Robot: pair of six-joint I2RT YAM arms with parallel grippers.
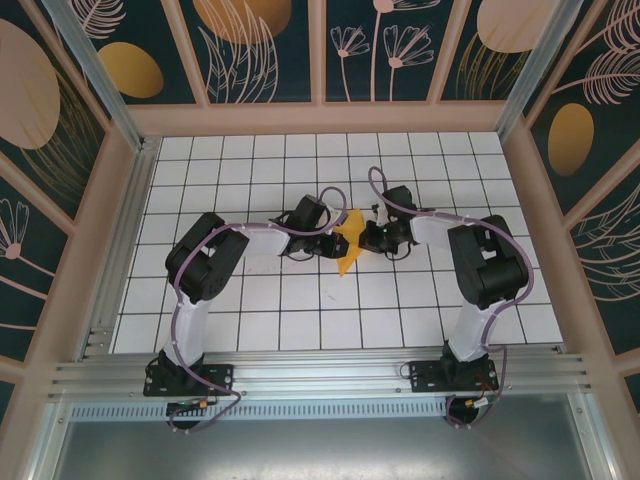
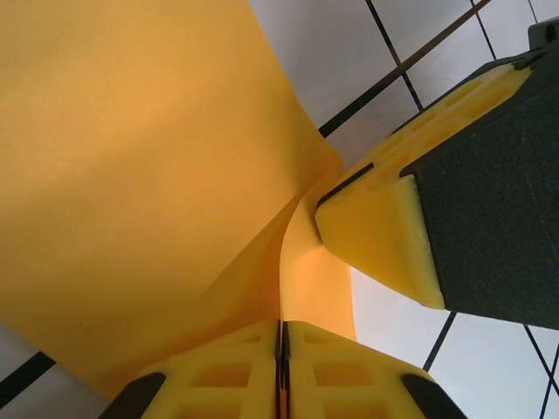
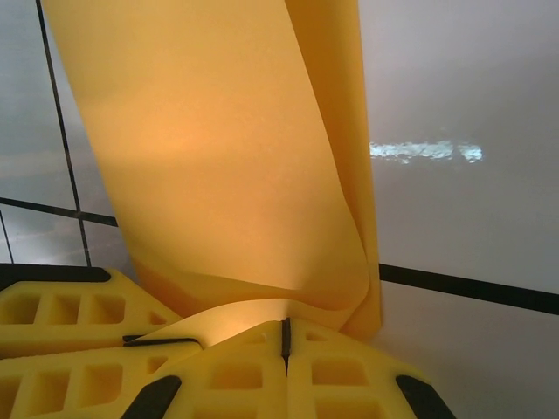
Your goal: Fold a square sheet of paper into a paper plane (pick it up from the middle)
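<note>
The left gripper at nine o'clock is slightly open and right gripper at three pinches the paper, seemingly part-folded, plane unfinished.

Left arm, right arm: black joints, pale links, lilac cables; yellow pocketed jaws.

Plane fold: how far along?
Done: the orange paper is picked up and bent into a loose, uncreased fold. In hand: the left claw is slightly open and the right claw shut on it, close together. Left: sharp creases and a pointed dart with a centre ridge.
</note>
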